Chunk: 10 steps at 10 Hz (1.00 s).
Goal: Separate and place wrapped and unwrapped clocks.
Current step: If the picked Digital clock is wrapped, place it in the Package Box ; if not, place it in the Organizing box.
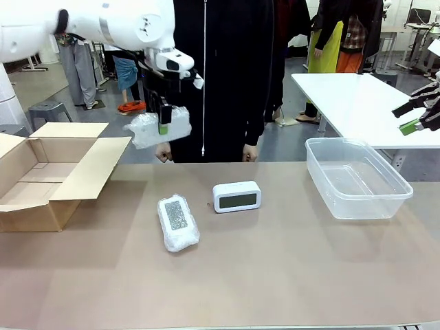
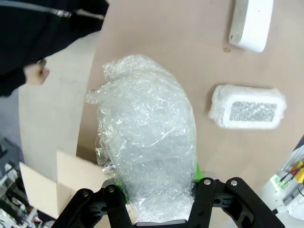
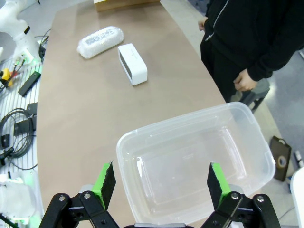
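High beside the open cardboard box [image 1: 89, 170], at the table's [image 1: 289, 275] left end, we see the left gripper [image 1: 163, 118] pinching one wrapped bundle [image 1: 143, 129] in the air, its fingers pressed into the bubble wrap. On the tabletop lie the second wrapped bundle [image 1: 178, 222] and, near it but apart, the bare white clock [image 1: 236, 196]. By the clear plastic tub [image 1: 323, 143] the right gripper [image 3: 159, 178] hangs with fingers spread wide, holding nothing.

left arm [image 1: 130, 24]: white rounded shells, grey joint ring
right gripper [image 3: 161, 180]: black links, silver screws seen
pads [image 3: 105, 183]: bright green
person's jacket [image 1: 220, 69]: black, zipped
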Tool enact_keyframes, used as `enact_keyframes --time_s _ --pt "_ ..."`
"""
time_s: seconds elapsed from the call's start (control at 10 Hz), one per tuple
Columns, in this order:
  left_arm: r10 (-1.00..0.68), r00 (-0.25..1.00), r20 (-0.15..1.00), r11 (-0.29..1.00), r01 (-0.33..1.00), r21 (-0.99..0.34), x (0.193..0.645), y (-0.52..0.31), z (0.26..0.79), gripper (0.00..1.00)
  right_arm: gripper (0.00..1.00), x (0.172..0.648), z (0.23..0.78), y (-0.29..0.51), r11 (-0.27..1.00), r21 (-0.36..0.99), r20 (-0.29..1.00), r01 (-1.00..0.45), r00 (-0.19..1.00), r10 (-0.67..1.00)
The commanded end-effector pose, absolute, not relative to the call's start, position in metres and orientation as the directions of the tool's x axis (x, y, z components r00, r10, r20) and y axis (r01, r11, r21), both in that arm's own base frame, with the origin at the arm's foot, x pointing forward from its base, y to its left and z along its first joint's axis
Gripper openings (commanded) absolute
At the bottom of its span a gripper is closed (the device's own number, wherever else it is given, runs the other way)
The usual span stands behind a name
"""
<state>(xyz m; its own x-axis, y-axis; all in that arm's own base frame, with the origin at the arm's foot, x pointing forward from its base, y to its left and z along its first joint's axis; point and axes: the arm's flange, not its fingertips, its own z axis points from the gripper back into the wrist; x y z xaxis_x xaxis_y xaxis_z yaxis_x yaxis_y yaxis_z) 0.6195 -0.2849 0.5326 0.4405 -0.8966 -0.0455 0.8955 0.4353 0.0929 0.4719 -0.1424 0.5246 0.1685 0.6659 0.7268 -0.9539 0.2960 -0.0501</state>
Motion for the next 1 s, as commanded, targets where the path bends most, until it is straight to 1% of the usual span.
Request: enact_keyframes --time_s 0.0,0.2,0.5,0.9 --pt "-0.860 0.506 -0.065 0.487 0.853 0.190 0.592 -0.262 0.563 0.53 1.00 0.472 0.524 -0.142 0.292 -0.051 0.732 -0.955 0.163 0.661" --pt "-0.799 0.600 -0.047 0.576 0.785 0.227 0.581 -0.222 0.587 0.53 1.00 0.472 0.524 -0.142 0.292 -0.051 0.732 -0.955 0.163 0.661" --pt "-0.718 0.696 -0.004 0.674 0.698 0.244 0.560 -0.152 0.602 0.53 1.00 0.472 0.524 -0.142 0.292 -0.051 0.732 -0.955 0.163 0.661" --pt "-0.672 0.739 0.050 0.732 0.652 0.198 0.547 -0.088 0.575 0.53 1.00 0.472 0.524 -0.142 0.292 -0.051 0.732 -0.955 0.163 0.661"
